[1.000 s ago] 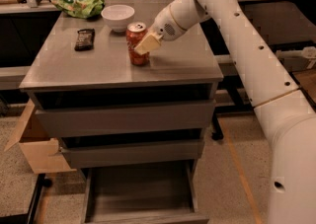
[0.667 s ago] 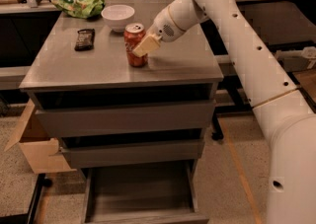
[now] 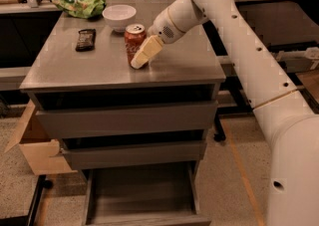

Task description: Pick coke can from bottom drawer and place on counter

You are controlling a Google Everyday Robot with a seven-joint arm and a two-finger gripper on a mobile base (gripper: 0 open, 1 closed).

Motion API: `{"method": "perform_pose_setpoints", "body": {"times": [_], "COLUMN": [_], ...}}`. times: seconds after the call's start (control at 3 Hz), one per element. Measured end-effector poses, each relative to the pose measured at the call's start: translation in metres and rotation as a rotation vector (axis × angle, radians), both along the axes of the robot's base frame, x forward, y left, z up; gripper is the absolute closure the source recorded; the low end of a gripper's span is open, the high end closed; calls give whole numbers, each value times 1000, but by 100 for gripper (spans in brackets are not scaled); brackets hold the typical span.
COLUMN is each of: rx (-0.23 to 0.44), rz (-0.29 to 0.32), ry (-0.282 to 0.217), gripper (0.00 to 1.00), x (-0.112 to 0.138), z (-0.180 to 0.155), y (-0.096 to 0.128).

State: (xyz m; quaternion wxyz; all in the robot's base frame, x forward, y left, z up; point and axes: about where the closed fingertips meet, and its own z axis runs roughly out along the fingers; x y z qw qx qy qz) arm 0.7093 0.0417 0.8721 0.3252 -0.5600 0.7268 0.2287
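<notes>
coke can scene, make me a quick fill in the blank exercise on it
1. The coke can stands upright on the ____.
2. The gripper is low over that surface, right against the ____.
3. Just behind the can sits a white ____.
4. The bottom drawer is pulled ____, with no can in it.

Missing words: counter; coke can; bowl; open.

one raised front view looks down on the counter (image 3: 89, 68), end effector (image 3: 138, 55) upper-middle.
</notes>
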Motion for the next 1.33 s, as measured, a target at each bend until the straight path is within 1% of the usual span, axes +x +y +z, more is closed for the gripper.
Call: {"method": "perform_pose_setpoints", "body": {"times": [0.33, 0.67, 1.0, 1.33], "rx": [0, 13, 75, 76], "rz": [0, -43, -121, -197], "ry": [0, -28, -97, -103], "gripper": [0, 0, 0, 0], "x": [0, -7, -24, -27], "z": [0, 8, 26, 25], "y": [0, -26, -78, -127]}}
